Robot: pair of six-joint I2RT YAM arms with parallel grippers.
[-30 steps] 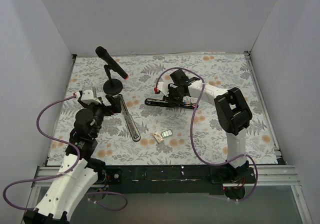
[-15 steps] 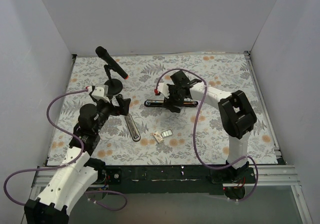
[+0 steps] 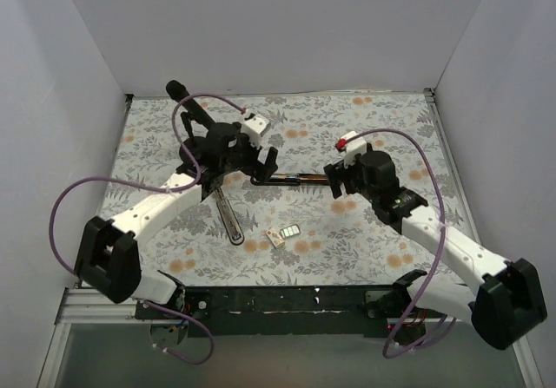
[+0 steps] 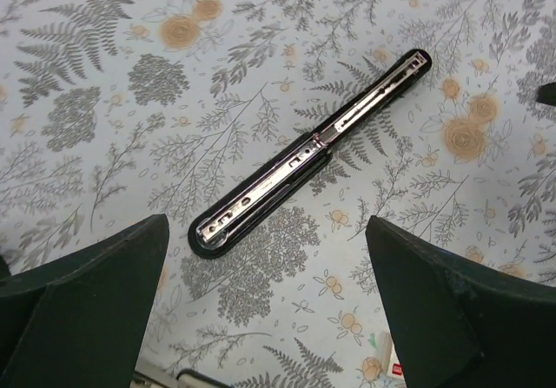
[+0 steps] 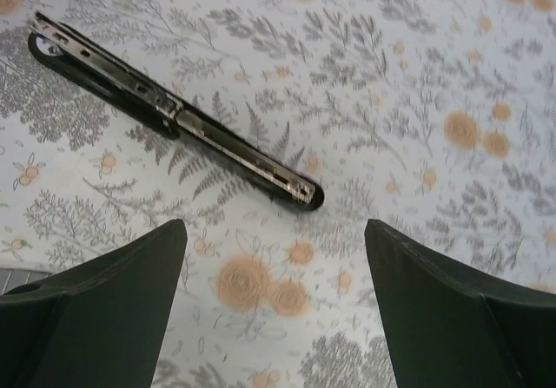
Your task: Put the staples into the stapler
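The stapler lies on the floral cloth opened out in one long piece. Its black arm with the silver rail lies across the middle. A separate silver-grey stapler lies slanting to its left. My left gripper hovers open above the rail's left end with nothing between its fingers. Just off the rail's right end, my right gripper is open and empty. The staples, a small whitish box, sit nearer the front.
A black microphone on a round stand is at the back left, partly behind my left arm. White walls close in the cloth on three sides. Purple cables loop from both arms.
My right gripper has opened, let go of the stapler's black arm and pulled back to the right. My left arm has swung from the left side to above the rail's left end.
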